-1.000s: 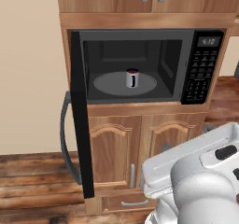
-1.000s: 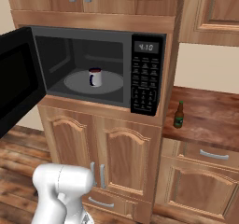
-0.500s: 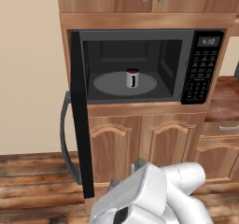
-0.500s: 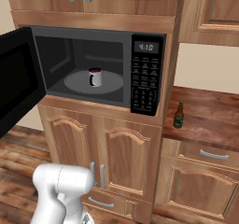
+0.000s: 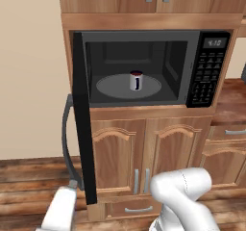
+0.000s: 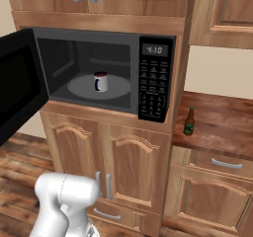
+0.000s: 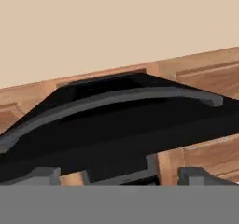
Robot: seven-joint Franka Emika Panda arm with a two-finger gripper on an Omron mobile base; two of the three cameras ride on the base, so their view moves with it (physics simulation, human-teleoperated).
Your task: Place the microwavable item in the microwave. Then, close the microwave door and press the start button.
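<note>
- The claw stands wide open and grips nothing; in the hand view its two finger tips rise apart at the bottom edge, with the microwave door right ahead of them.
- The door's long grey bar handle arches across that view, close in front of the claw. I judge the claw is placed here, on the door's outer side, to push the door closed.
- In the left base view the arm reaches low and to the left, toward the outside of the swung-out door, which fits that reading.
- The door hangs fully open, edge-on in the left base view, so the cavity of the microwave is exposed.
- The white mug stands upright near the middle of the grey turntable inside, so the placing step looks done.
- The keypad panel sits on the microwave's right, untouched; the start press is still left.
- A brown bottle stands on the table right of the microwave, no part of the task.
</note>
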